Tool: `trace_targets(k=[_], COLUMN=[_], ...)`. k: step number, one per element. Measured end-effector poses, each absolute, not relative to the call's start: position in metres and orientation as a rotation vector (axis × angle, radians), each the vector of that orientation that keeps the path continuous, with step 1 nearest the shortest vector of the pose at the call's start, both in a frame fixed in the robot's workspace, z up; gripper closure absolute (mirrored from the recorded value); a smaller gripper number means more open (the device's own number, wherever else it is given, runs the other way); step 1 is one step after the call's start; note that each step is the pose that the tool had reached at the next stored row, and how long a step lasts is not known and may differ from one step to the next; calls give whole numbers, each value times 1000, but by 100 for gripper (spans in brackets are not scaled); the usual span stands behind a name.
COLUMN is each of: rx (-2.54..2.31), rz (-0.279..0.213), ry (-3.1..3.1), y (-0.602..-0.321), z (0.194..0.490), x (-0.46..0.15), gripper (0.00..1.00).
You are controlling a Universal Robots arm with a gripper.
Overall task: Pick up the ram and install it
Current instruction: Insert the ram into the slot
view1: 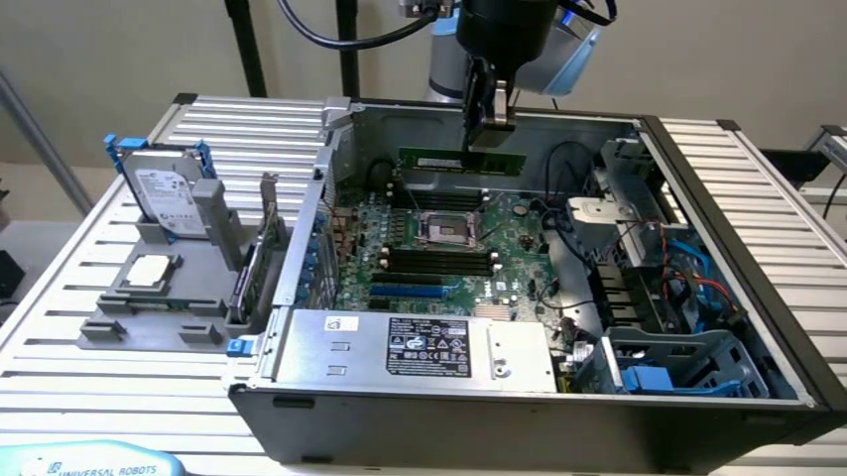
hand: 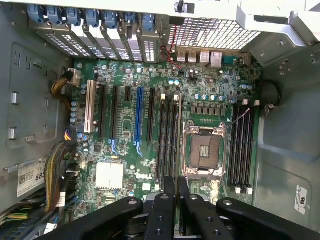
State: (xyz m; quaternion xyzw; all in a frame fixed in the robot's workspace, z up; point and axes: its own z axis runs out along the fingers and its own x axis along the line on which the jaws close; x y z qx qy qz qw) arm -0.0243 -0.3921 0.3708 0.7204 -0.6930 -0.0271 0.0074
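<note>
Gripper [view1: 487, 137]: hung over the rear of the open computer case [view1: 530, 421].
Fingers [hand: 162, 212]: closed on the ram [view1: 437, 159], pinching its upper edge.
Ram: held level, clear above the motherboard [view1: 517, 253], near the case's back wall.
Motherboard: lay flat inside the case, with black memory slots [view1: 430, 263] beside the CPU socket [view1: 447, 230].
Table [view1: 119, 397]: slatted; a hard drive [view1: 173, 193] stood at the exterior view's left.
</note>
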Motion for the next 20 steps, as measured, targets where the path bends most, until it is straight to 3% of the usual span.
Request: trace_targets(k=[20], rx=[2221], rz=[-72], ry=[-2212], y=[-392], z=[348], x=[-36], gripper=[86])
